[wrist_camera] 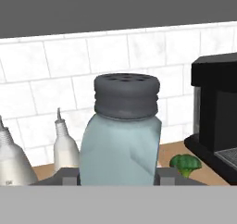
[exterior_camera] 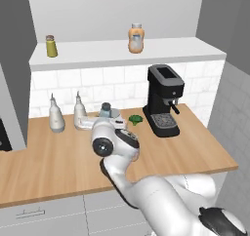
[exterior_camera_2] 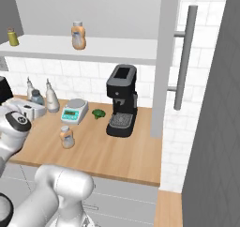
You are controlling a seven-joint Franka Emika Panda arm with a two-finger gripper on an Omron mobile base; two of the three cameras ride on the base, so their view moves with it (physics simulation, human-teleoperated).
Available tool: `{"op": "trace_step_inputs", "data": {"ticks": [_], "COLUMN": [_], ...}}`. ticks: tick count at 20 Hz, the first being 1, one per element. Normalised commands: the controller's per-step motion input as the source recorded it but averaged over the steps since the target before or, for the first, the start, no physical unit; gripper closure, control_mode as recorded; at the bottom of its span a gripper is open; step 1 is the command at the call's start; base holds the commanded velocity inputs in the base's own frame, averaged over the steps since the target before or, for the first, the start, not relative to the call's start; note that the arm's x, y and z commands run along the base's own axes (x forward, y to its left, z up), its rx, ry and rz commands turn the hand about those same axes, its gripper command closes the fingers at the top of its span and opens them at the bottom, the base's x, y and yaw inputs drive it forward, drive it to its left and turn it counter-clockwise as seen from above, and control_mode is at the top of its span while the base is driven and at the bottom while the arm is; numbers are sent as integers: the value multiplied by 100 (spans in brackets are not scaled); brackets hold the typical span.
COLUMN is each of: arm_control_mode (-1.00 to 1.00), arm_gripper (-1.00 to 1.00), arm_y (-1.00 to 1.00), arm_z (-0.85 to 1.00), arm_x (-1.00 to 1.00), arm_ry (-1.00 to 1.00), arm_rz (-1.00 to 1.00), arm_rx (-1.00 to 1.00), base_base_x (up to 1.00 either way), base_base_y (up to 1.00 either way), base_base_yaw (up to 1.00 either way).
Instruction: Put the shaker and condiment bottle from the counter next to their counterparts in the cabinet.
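The pale blue-grey shaker (wrist_camera: 121, 140) with its dark grey cap stands big and slightly tilted between my two fingertips, which press on its sides. My gripper (exterior_camera: 106, 115) (exterior_camera_2: 36, 105) is shut on the shaker (exterior_camera: 105, 108) (exterior_camera_2: 36, 98) at the back of the counter (exterior_camera: 53, 167). The slim orange condiment bottle (exterior_camera_2: 67, 137) stands alone on the counter, nearer the front edge. Up on the white cabinet shelf (exterior_camera: 97, 55) (exterior_camera_2: 112, 49) stand the yellow-green shaker (exterior_camera: 51, 46) (exterior_camera_2: 12, 37) at the left and the bulging orange bottle (exterior_camera: 136, 38) (exterior_camera_2: 78, 35) further right.
A black coffee machine (exterior_camera: 163, 101) (exterior_camera_2: 122, 102) stands to the right, with a broccoli floret (exterior_camera: 135, 119) (wrist_camera: 185, 164) beside it. Two white pointed bottles (exterior_camera: 56, 115) (exterior_camera: 79, 113) stand by the tiled wall. A small scale (exterior_camera_2: 75, 111) sits near the gripper. A tall door with a bar handle (exterior_camera_2: 185, 57) rises at the right.
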Motion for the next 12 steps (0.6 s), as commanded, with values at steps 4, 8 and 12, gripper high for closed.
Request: {"op": "trace_step_inputs", "data": {"ticks": [4,8,12], "arm_control_mode": [-100,-100,-100], "arm_gripper": [100,100,100], "arm_y": [0,0,0], "arm_z": [78,78,80], "arm_x": [-4,-21,-16], "arm_ry": [0,0,0], "arm_rz": [16,14,14], "arm_rx": [0,0,0], "base_base_x": [0,0,0], "base_base_y": [0,0,0], "base_base_yaw": [0,0,0]}}
